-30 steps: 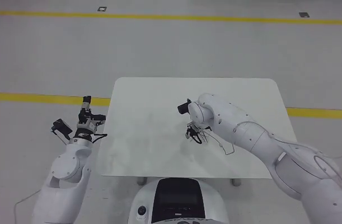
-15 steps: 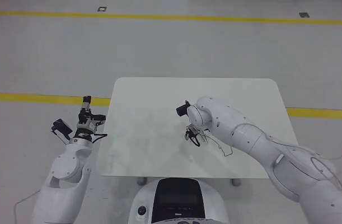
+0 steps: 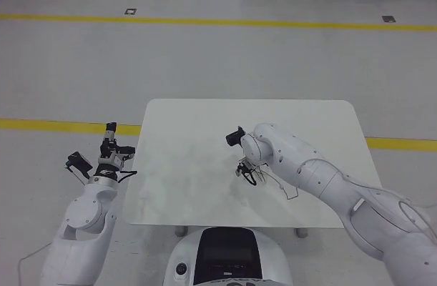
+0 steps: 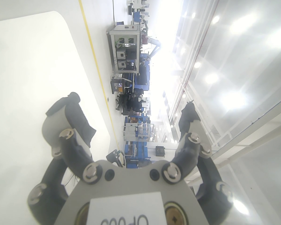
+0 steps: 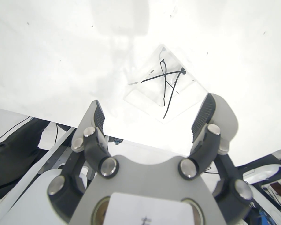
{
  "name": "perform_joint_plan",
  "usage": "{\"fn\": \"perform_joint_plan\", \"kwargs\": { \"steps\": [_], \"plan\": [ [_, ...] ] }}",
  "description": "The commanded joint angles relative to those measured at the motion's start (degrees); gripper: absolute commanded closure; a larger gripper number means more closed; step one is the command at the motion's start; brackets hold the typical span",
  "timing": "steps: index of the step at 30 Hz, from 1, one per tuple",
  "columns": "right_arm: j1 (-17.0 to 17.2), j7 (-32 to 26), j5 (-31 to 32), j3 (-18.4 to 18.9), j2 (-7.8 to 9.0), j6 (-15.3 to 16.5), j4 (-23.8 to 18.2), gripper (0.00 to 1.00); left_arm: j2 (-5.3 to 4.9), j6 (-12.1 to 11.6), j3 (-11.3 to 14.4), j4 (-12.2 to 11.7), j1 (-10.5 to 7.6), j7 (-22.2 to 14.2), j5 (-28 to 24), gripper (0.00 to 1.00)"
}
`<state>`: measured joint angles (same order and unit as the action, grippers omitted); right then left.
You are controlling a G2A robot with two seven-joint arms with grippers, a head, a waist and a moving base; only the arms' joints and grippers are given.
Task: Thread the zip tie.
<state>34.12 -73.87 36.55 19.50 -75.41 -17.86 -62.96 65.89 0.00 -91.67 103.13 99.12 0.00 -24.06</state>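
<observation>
Black zip ties (image 5: pixel 165 80) lie crossed in a shallow clear tray (image 5: pixel 140 95) on the white table (image 5: pixel 49 54). My right gripper (image 5: pixel 153 101) hangs above the table just short of the tray, open, with nothing between its ribbed pads (image 5: pixel 202 113). In the top view the right gripper (image 3: pixel 245 171) is over the table's middle front, and the tray's faint outline (image 3: pixel 288 189) lies just beside it. My left gripper (image 3: pixel 111 137) is held off the table's left edge. The left gripper (image 4: pixel 131 101) is open and empty.
The white table (image 3: pixel 204 129) is bare apart from the tray. Its front edge (image 5: pixel 142 142) runs in front of the tray. A yellow floor line (image 3: pixel 61 126) passes beside the table.
The right wrist has wobbled by a tiny amount over the same spot. The left arm has kept still.
</observation>
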Motion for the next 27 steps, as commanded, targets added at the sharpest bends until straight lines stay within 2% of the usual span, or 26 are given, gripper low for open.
{"fn": "perform_joint_plan", "kwargs": {
  "steps": [1,4,9,16,21,27],
  "plan": [
    [0.4,-0.2,0.5,0.8,0.48,0.3,-0.9,0.51,0.0,0.0,0.0,0.0,0.0,0.0,0.0,0.0],
    [1.3,-0.8,1.5,2.1,1.31,0.2,-2.6,0.59,0.0,0.0,0.0,0.0,0.0,0.0,0.0,0.0],
    [2.8,-1.8,2.9,4.3,2.71,0.7,-5.0,0.59,0.0,0.0,0.0,0.0,0.0,0.0,0.0,0.0],
    [5.1,-2.2,5.1,7.1,4.27,1.3,-7.6,0.67,0.0,0.0,0.0,0.0,0.0,0.0,0.0,0.0],
    [5.8,-1.0,5.5,8.1,4.19,2.5,-6.2,0.71,0.0,0.0,0.0,0.0,0.0,0.0,0.0,0.0],
    [5.9,0.7,5.8,8.0,3.17,3.2,-3.7,0.76,0.0,0.0,0.0,0.0,0.0,0.0,0.0,0.0]
  ]
}}
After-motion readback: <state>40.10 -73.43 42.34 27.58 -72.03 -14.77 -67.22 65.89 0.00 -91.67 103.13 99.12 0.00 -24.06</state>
